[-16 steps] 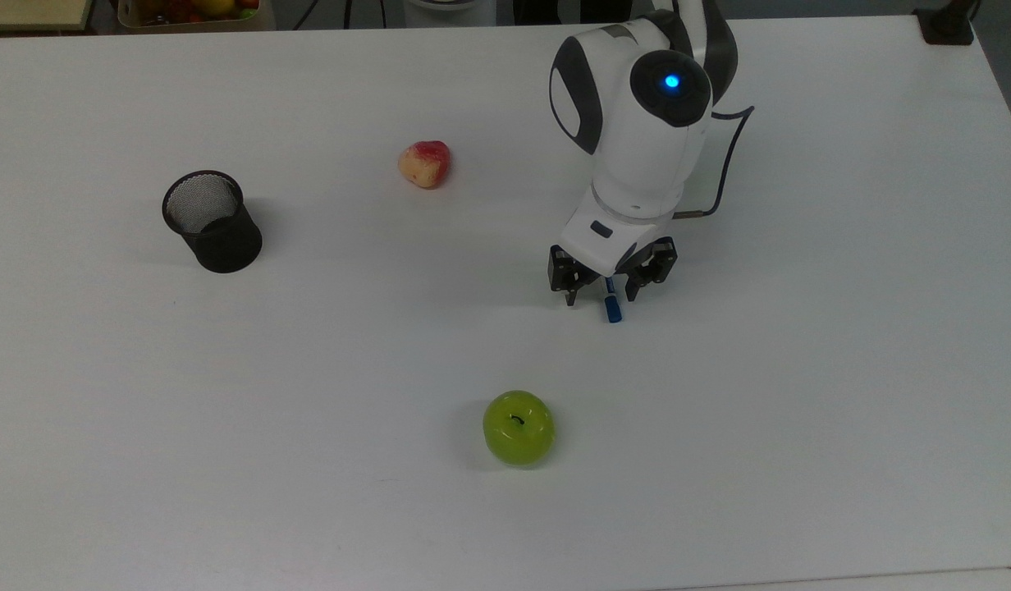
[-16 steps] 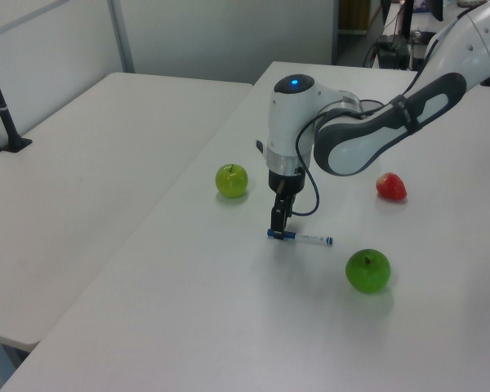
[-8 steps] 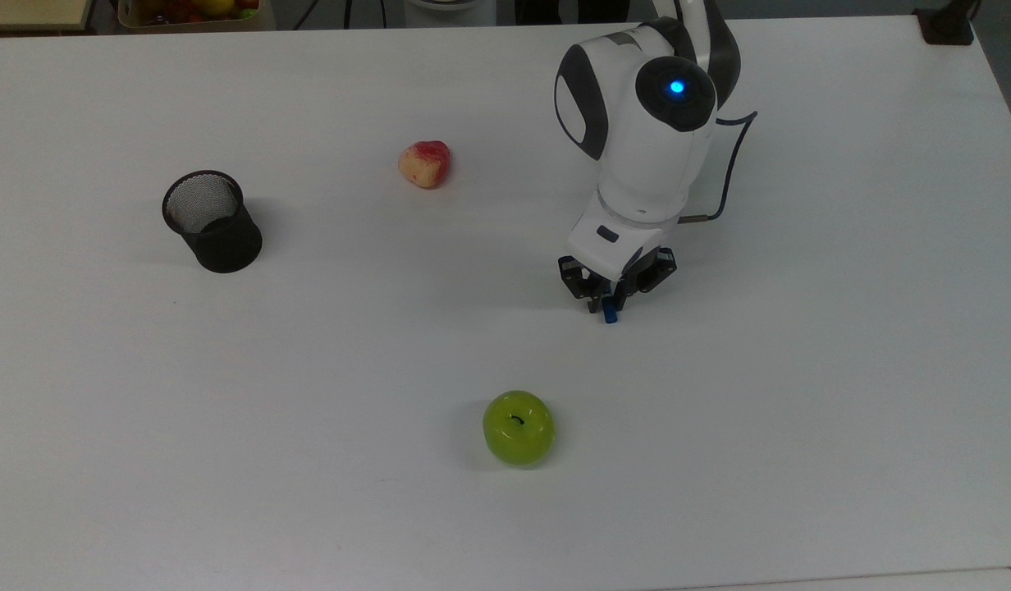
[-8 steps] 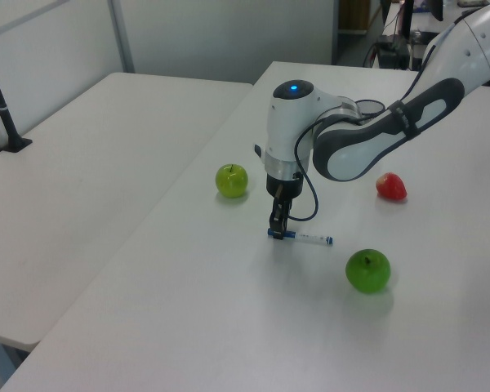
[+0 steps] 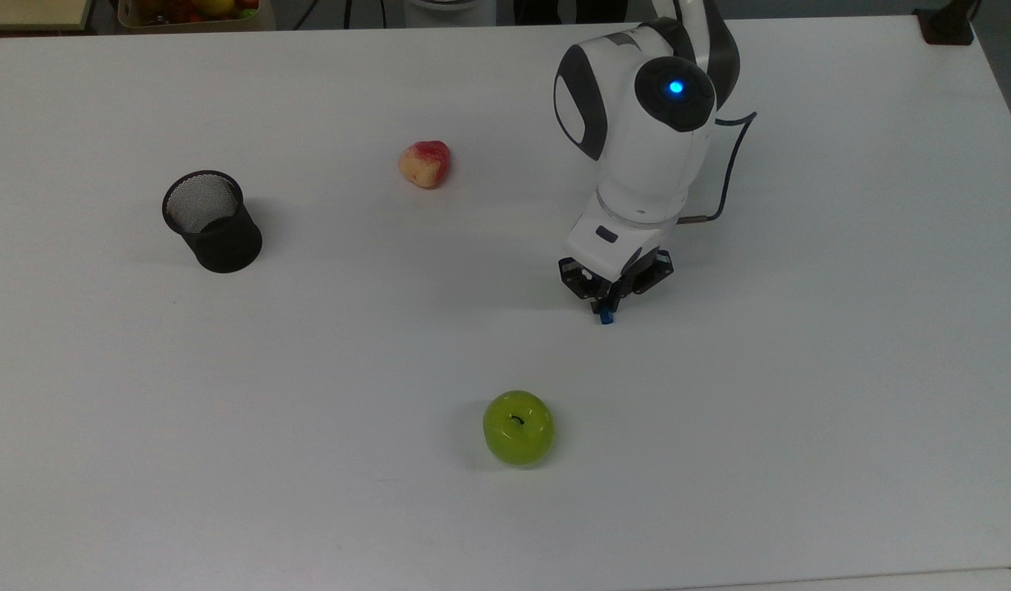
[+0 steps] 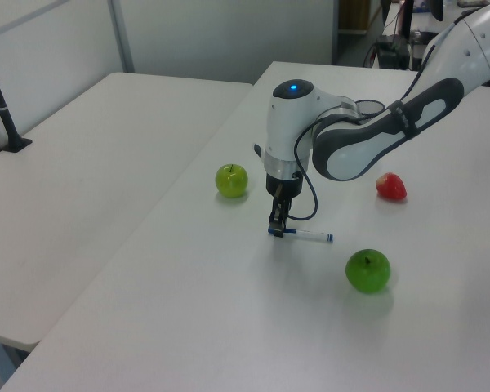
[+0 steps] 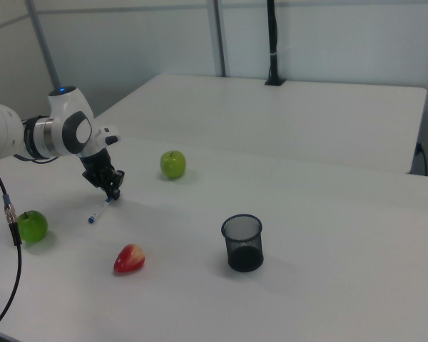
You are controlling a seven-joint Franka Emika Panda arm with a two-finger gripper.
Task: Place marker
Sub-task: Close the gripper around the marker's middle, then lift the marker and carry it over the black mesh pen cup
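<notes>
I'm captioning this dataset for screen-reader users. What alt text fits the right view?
A white robot arm's gripper is shut on the blue-capped end of a white marker lying on a white table. Around it sit two green apples, a red fruit and an empty black mesh cup.
</notes>
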